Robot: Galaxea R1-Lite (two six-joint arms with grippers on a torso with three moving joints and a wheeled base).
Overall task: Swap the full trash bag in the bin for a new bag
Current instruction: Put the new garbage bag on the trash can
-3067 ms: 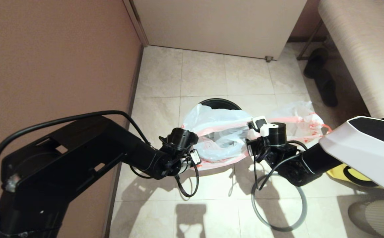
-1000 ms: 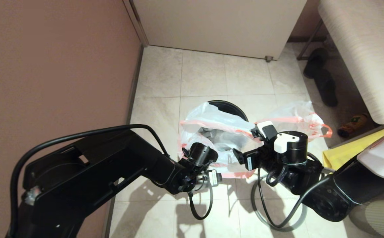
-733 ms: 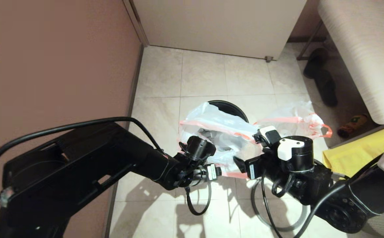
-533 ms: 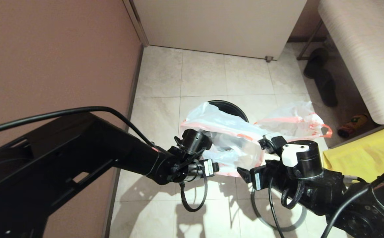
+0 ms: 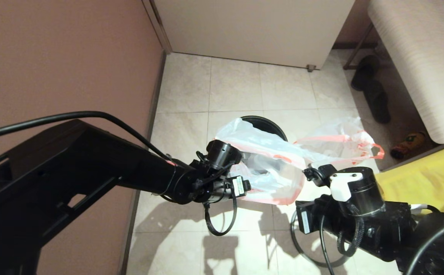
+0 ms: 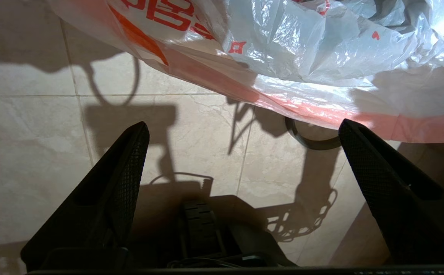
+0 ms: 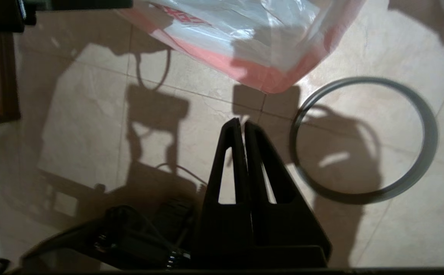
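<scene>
Black arms, looping black cables, white wrist caps.

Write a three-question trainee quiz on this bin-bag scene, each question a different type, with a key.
1. True or false: the left gripper has its jaws wide apart, close to the translucent white plastic bag with a pink-red band at the round black plastic bin.
2. Fill in: the right gripper has its jaws ____ and holds nothing.
3. Where is the thin grey hoop?
A. Seated on the bin's rim
B. Lying flat on the tiled floor
C. Between the right gripper's jaws

Key: 1 true; 2 shut; 3 B.
</scene>
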